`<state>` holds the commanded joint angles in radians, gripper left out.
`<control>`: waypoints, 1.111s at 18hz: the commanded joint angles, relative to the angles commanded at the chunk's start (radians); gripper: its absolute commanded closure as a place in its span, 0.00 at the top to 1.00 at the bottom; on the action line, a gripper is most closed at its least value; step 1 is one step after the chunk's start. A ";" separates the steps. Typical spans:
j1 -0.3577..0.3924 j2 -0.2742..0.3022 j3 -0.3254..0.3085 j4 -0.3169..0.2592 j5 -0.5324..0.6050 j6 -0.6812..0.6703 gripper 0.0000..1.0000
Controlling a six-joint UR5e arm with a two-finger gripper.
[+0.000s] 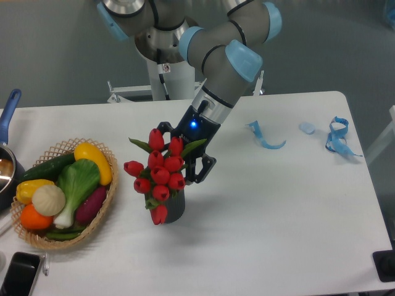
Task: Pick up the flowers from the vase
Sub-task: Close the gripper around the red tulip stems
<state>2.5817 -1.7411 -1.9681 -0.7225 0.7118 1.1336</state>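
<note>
Tipping of the vase (175, 208) is the likely fault, should the flowers (160, 174) standing in it be pulled sideways or gripped by the buds alone. The gripper (182, 161) is seen spread behind the bunch, with nothing clamped.

A white table (278, 216) with rounded corners fills most of the view under even, soft light. Behind its far edge lies a plain grey floor (55, 55). A white pedestal (166, 77) stands at the far edge, near the middle.
</note>
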 joint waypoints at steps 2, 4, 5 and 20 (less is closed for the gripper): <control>0.002 0.000 0.002 0.000 0.000 0.000 0.58; 0.002 0.000 0.002 0.000 0.000 0.000 0.55; 0.003 0.002 0.002 0.000 0.000 0.000 0.55; 0.015 0.029 0.000 -0.002 -0.055 -0.077 0.48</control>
<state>2.5970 -1.7120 -1.9681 -0.7240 0.6566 1.0569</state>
